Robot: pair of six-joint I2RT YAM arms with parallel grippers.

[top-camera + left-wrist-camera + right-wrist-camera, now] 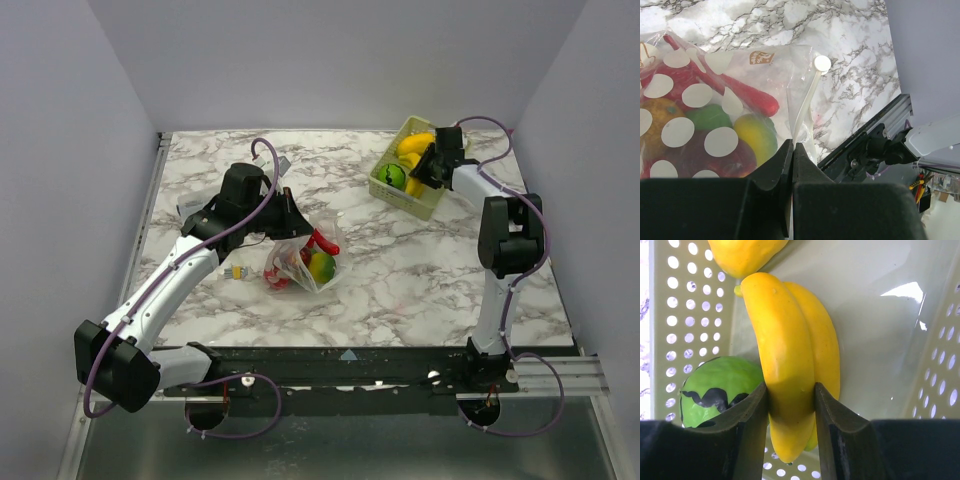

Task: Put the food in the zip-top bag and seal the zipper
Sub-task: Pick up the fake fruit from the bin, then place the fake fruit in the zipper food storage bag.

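Observation:
The clear zip-top bag [303,262] lies at mid-table with red, green and yellow food inside. In the left wrist view the bag [705,100] has white dots, and a red pepper [747,95] shows through it. My left gripper [793,144] is shut on the bag's edge, right by the zipper strip [807,100]. It also shows in the top view [291,217]. My right gripper [790,387] is down in the pale-green basket [432,203], with both fingers pressed on the yellow banana [785,345]. A green piece [715,385] lies to the banana's left.
Another yellow piece [745,255] lies at the far end of the basket [880,340]. A small yellow and white item [236,271] lies on the marble table left of the bag. Grey walls stand close on the left, back and right.

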